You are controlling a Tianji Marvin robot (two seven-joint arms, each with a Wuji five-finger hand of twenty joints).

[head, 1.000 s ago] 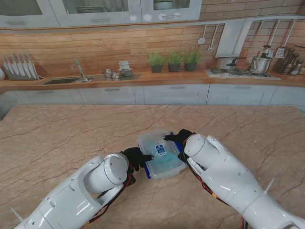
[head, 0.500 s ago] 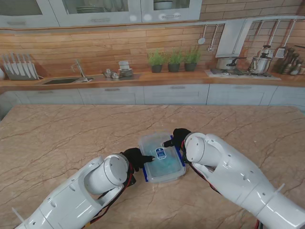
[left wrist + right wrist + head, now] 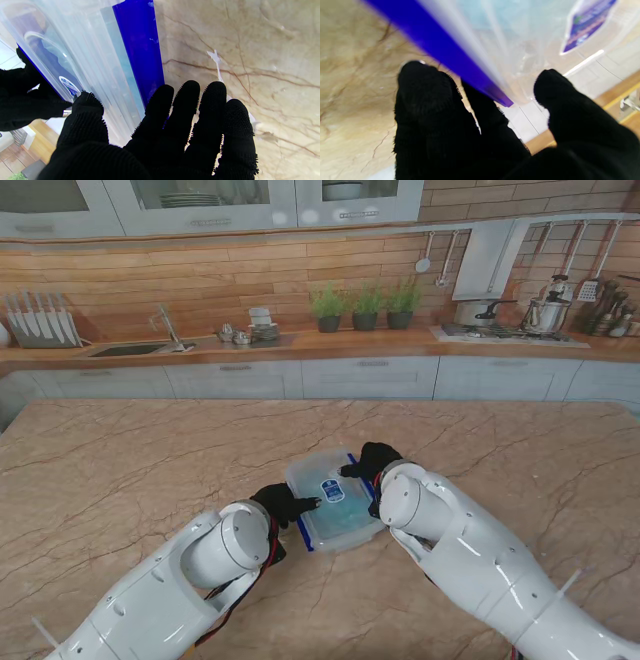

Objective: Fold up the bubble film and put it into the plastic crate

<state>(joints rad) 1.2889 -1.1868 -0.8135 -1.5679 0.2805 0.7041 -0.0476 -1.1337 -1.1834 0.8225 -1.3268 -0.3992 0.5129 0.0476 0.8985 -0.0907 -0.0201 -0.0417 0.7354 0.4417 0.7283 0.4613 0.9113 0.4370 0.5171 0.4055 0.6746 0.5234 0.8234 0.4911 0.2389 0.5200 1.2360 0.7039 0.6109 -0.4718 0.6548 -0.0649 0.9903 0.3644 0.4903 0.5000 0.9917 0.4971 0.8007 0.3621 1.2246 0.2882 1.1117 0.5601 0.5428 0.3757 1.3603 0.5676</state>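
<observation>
The clear plastic crate (image 3: 333,502) with a lid, blue side latches and an oval label (image 3: 334,491) sits between my two hands near the table's middle. Pale blue bubble film (image 3: 345,520) shows dimly through the lid. My left hand (image 3: 285,504) grips the crate's left side, thumb on the lid (image 3: 82,50) and fingers (image 3: 187,112) along the blue latch (image 3: 141,45). My right hand (image 3: 372,463) holds the far right corner, thumb over the lid (image 3: 520,32) and fingers (image 3: 425,100) under the blue latch (image 3: 440,42). The crate looks slightly tilted.
The marble table (image 3: 130,460) spreads wide on both sides and beyond the crate. Its far edge (image 3: 320,401) meets a kitchen backdrop with counter, sink and potted plants. My white forearms (image 3: 470,550) cover the near part of the table.
The crate has slid a little farther from me and turned slightly, after first coming nearer. Both hands stayed on its sides and moved with it.
</observation>
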